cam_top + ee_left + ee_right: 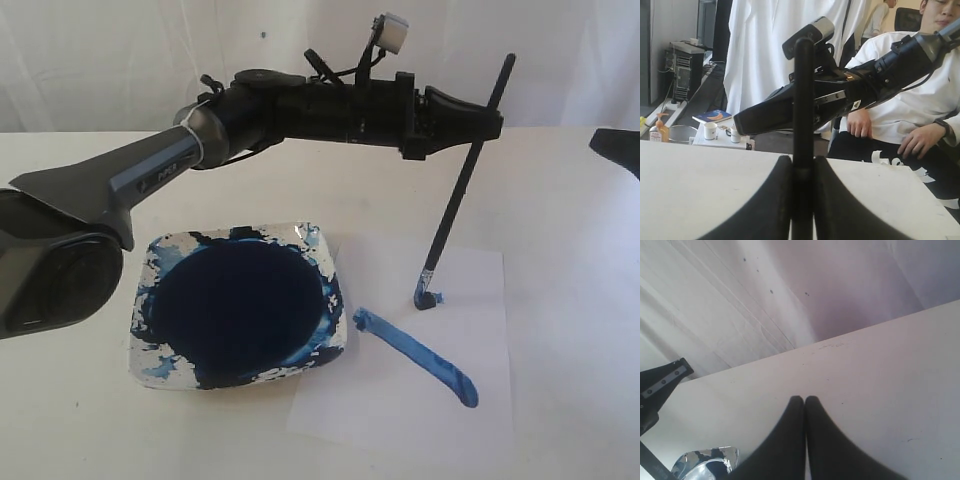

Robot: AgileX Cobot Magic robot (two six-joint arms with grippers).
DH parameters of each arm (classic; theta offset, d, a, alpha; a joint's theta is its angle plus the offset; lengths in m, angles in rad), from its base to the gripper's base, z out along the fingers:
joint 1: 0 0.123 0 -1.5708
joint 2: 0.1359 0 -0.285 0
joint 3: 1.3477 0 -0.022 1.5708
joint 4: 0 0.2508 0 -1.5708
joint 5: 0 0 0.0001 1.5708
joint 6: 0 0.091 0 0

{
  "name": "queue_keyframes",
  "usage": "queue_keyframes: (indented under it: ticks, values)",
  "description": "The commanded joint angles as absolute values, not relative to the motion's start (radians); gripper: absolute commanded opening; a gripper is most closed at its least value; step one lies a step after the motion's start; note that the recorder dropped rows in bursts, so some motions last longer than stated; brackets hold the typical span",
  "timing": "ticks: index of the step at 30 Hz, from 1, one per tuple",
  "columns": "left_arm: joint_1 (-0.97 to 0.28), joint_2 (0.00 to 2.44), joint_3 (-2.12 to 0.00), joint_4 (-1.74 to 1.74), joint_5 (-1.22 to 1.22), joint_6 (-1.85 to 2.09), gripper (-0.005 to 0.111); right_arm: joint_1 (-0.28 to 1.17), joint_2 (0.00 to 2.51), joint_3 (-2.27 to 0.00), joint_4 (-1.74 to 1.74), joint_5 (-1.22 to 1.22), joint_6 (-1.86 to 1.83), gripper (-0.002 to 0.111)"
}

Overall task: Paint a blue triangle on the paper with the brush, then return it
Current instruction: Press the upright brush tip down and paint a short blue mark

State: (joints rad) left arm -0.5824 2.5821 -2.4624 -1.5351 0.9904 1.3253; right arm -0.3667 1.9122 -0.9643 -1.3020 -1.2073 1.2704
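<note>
The left gripper is clamped on the brush, which stands nearly upright, its top leaning toward 1 o'clock. Its tip seems to touch the paper at a small blue dab. One blue stroke runs from 10 to 4 o'clock. The dish sits at the paper's 9 o'clock. The right gripper has its fingers pressed together, empty

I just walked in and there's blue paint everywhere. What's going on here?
The left end effector is clamped on the brush, holding it nearly upright with its tip down on the paper at a small blue dab. Only one side of the blue triangle is painted. A dish of dark blue paint sits at the paper's edge. The right end effector is shut, holds nothing and is off to the side.
</note>
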Motion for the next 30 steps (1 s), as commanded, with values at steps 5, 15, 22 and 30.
queue_keyframes:
  ticks: [5,15,22,30]
  values:
    - [-0.577,2.593,-2.454,-1.345,0.997,1.199,0.0,-0.374,1.912,-0.965,-1.296,-1.221,1.256,0.0]
    - [-0.555,2.561,-2.454,-1.321,1.007,1.17,0.0,-0.374,1.912,-0.965,-1.296,-1.221,1.256,0.0]
    - [-0.537,2.559,-2.454,-1.424,1.047,1.215,0.0,-0.374,1.912,-0.965,-1.296,-1.221,1.256,0.0]
    - [-0.496,2.559,-2.454,-1.537,1.073,1.234,0.0,-0.374,1.912,-0.965,-1.296,-1.221,1.256,0.0]
